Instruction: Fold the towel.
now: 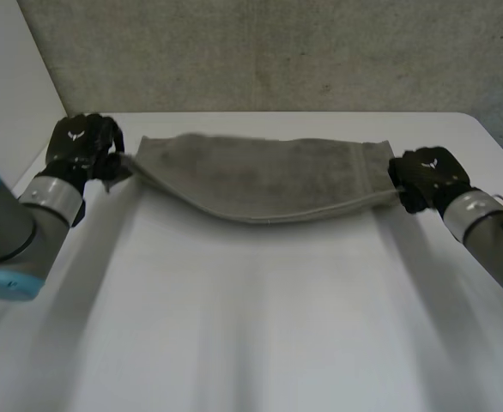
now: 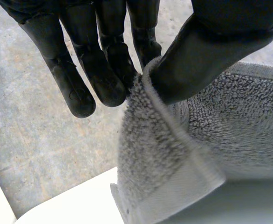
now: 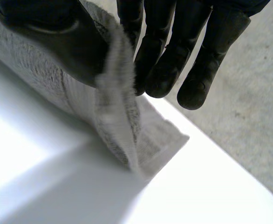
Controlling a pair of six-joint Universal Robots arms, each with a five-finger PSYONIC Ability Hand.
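A grey towel (image 1: pixel 260 176) stretches across the far part of the white table (image 1: pixel 251 326), doubled over, with its lifted near edge sagging in the middle. My left hand (image 1: pixel 81 146) pinches the towel's left end; in the left wrist view the thumb (image 2: pixel 206 51) presses the towel's edge (image 2: pixel 150 140) against the fingers (image 2: pixel 108 70). My right hand (image 1: pixel 427 176) pinches the right end; there the thumb (image 3: pixel 57 37) and fingers (image 3: pixel 169 65) clamp the towel's corner (image 3: pixel 122 121) just above the table.
The table's far edge lies just beyond the towel, with a grey speckled floor (image 1: pixel 260 51) behind it. A white panel (image 1: pixel 7 77) stands at the far left. Bare tabletop spreads in front of the towel.
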